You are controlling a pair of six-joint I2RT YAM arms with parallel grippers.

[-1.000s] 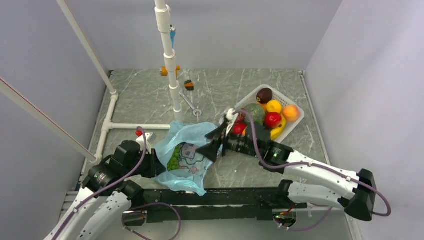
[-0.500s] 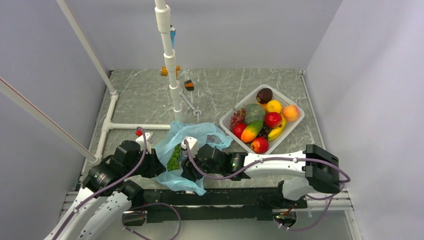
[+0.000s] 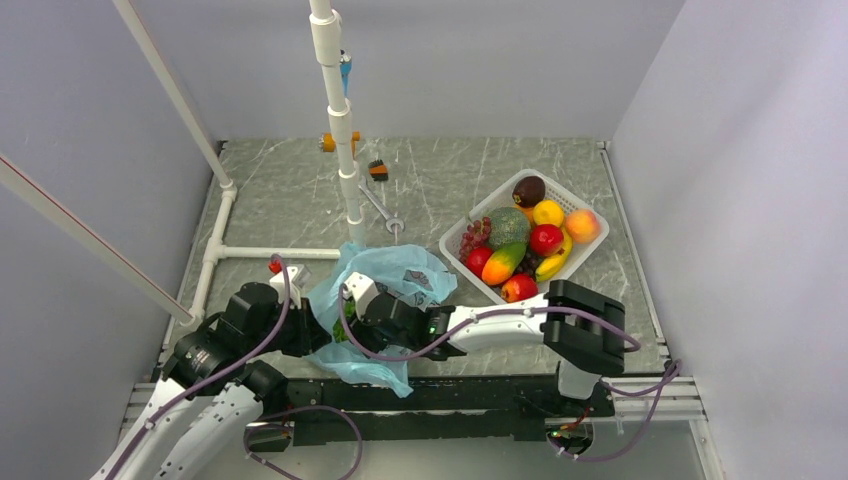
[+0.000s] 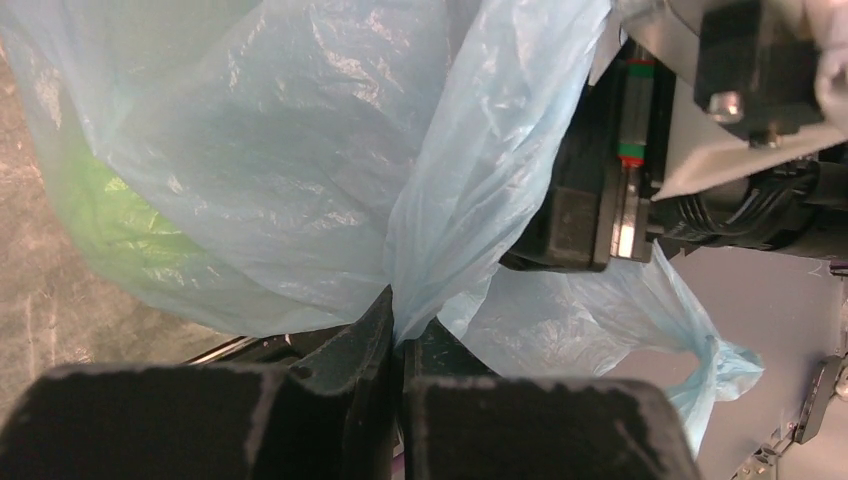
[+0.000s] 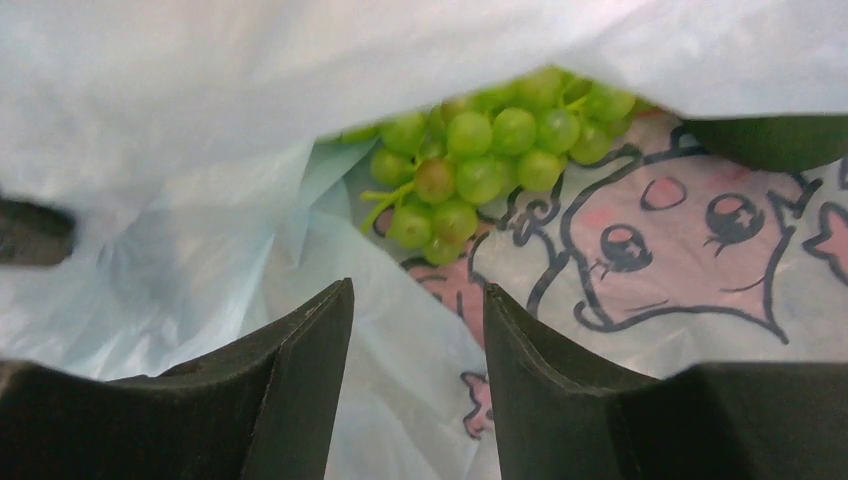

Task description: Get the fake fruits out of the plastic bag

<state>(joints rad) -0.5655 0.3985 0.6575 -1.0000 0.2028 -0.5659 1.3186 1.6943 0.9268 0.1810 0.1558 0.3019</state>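
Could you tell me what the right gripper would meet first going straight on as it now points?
Most likely the green grape bunch inside the plastic bag; its crinkled film might brush the fingers first.

Right arm (image 3: 495, 322) low over the blue plastic bag (image 3: 400, 265) (white fruit basket (image 3: 481, 206) alongside).

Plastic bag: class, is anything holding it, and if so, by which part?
The left gripper, jaws shut, pinches a gathered fold of the plastic bag. The right gripper holds nothing; its jaws are open.
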